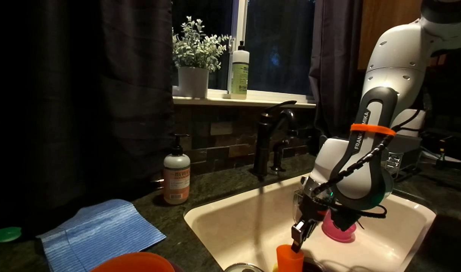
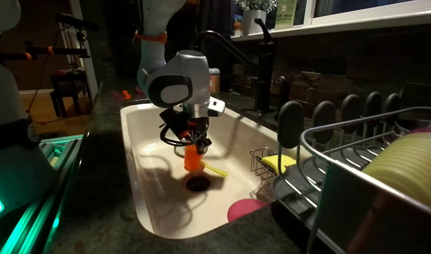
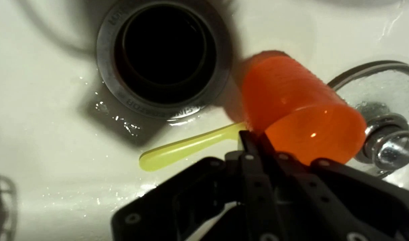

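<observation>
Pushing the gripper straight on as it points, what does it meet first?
The gripper pinches the orange plastic cup by its wall; straight on, the cup would likely meet the sink floor first, with the yellow utensil handle close by. Depth is unclear.

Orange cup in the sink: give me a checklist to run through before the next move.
1. Gripper shut on the wall of the orange cup: ok.
2. Cup beside the drain, not over its opening: ok.
3. Cup off the floor of the sink: cannot tell.
4. Yellow utensil fully in sight: not ok; one end is hidden in the wrist view.
5. Cup apart from the clear lid: cannot tell; they overlap in the wrist view.
</observation>
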`<action>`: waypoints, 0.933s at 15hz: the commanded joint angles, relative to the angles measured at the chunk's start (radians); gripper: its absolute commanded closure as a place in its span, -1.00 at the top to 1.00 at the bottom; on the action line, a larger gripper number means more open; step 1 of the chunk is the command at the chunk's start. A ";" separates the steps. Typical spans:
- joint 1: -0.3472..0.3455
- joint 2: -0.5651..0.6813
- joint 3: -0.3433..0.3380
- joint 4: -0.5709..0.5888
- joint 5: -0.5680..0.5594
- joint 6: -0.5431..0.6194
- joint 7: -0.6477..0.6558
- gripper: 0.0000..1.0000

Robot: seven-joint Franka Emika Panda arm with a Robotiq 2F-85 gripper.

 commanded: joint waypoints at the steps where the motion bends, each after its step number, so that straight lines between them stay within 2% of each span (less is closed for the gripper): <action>1: -0.075 0.007 0.045 0.006 -0.039 -0.018 0.030 -0.98; 3: -0.098 -0.004 0.064 -0.001 -0.042 -0.025 0.033 -0.98; 5: -0.143 -0.056 0.111 -0.027 -0.045 -0.055 0.042 -0.98; 10: -0.202 -0.307 0.194 -0.127 0.015 -0.205 0.081 -0.98; 12: -0.151 -0.414 0.155 -0.147 0.061 -0.279 0.085 -0.98; 14: -0.087 -0.525 0.084 -0.169 0.095 -0.343 0.073 -0.98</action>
